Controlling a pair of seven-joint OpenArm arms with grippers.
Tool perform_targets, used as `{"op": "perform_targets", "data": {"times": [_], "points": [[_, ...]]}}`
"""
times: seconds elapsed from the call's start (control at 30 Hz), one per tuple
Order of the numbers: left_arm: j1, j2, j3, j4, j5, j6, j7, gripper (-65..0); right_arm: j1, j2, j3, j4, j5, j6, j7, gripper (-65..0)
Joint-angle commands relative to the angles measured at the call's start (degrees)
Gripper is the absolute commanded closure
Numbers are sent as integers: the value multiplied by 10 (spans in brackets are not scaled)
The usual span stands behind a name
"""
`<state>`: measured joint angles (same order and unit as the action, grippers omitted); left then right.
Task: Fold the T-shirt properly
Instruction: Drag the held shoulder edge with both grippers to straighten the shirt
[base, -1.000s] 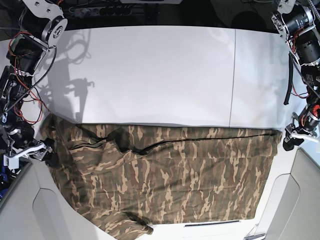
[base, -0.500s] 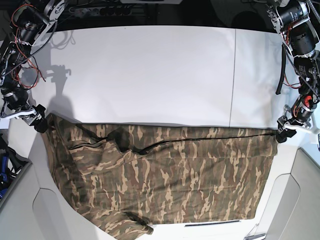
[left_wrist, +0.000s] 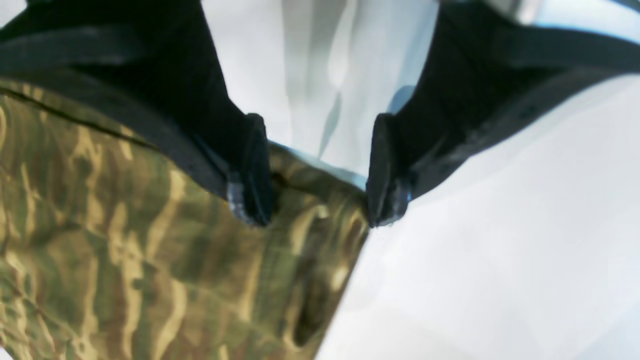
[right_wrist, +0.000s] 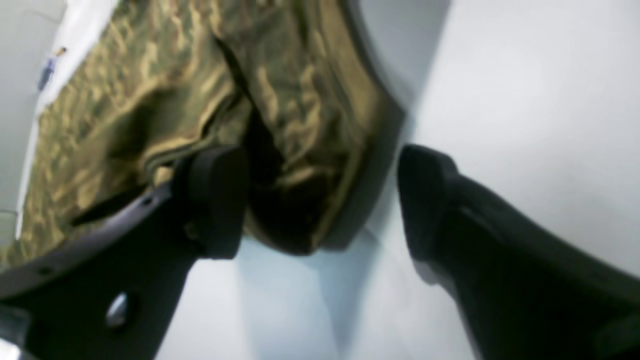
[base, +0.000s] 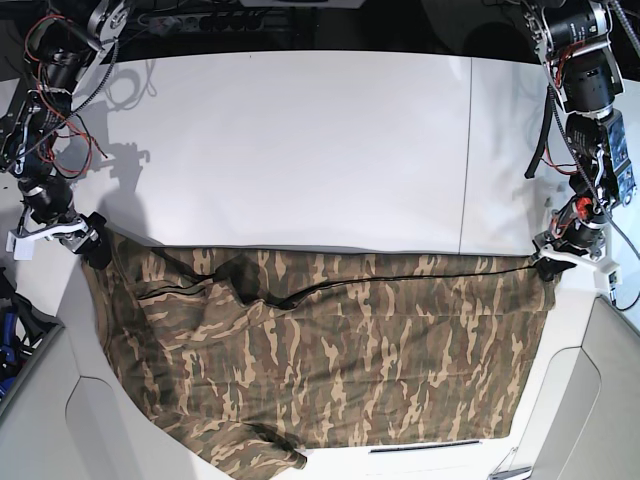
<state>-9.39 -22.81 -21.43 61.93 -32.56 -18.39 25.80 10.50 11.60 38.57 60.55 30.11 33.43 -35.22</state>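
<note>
So far: we judge the fold barely begun, with both arms set at the two far corners of the cloth and no lift made yet.

T-shirt (base: 330, 360): we see it spread across the near half of the white table (base: 300, 140), its far edge running nearly straight from one arm to the other; the near left part is rumpled and a sleeve trails off toward the front edge.

Left gripper (left_wrist: 310, 195): jaws parted, straddling the far corner of the cloth; both fingertips hang above the fabric. We see nothing pinched.

Right gripper (right_wrist: 320, 200): jaws wide apart around a bunched corner of cloth, one finger over the fabric, the other above bare table. It has hold of nothing that we can see.

Done: we judge the shirt roughly flattened, possibly already doubled once along the dark seam line in the base view, though we cannot tell for certain.

Left to do: we would close both grippers on their corners, carry that edge over toward the near side, then smooth the bunched left portion and tuck the loose sleeve.

Risk: we think the thick, rumpled corner at the right gripper may slip or be taken unevenly.
</note>
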Motion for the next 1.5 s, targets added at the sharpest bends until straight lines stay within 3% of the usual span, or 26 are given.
{"op": "perform_targets", "data": {"times": [0.0, 0.4, 0.57, 0.83, 0.9, 1.07, 1.13, 1.23, 1.33, 1.47], "points": [[-11, -5, -2, 9, -6, -2, -12, -333, 6, 5, -1, -7, -5, -2, -7, -454], [-11, 38, -2, 9, 12, -2, -12, -327, 6, -5, -2, -27, -3, 0, -4, -453], [-11, 38, -2, 9, 12, -2, -12, -226, 6, -5, -29, -27, -1, 0, -4, -453], [-11, 38, -2, 9, 15, -2, -12, -205, 6, -5, -80, -27, -1, 0, -3, -449], [-11, 38, -2, 9, 19, -2, -12, -160, 6, -5, -82, -27, -1, 0, -3, -371], [-11, 38, -2, 9, 20, -2, -12, -61, 6, -5, -82, -27, -1, 6, -3, -81], [-11, 38, -2, 9, 20, -3, -12, -10, 6, -5, -82, -27, -2, 9, -4, 0], [-11, 37, -2, 9, 20, -6, -12, 0, 6, -5, -82, -27, -2, 9, -5, 0], [-11, 31, -2, 9, 16, -47, -12, 0, 6, -5, -82, -23, -1, 9, -9, 0], [-11, 15, -2, 9, -12, -74, -2, 0, 5, -5, -82, -10, -1, 9, -26, 0]]}}
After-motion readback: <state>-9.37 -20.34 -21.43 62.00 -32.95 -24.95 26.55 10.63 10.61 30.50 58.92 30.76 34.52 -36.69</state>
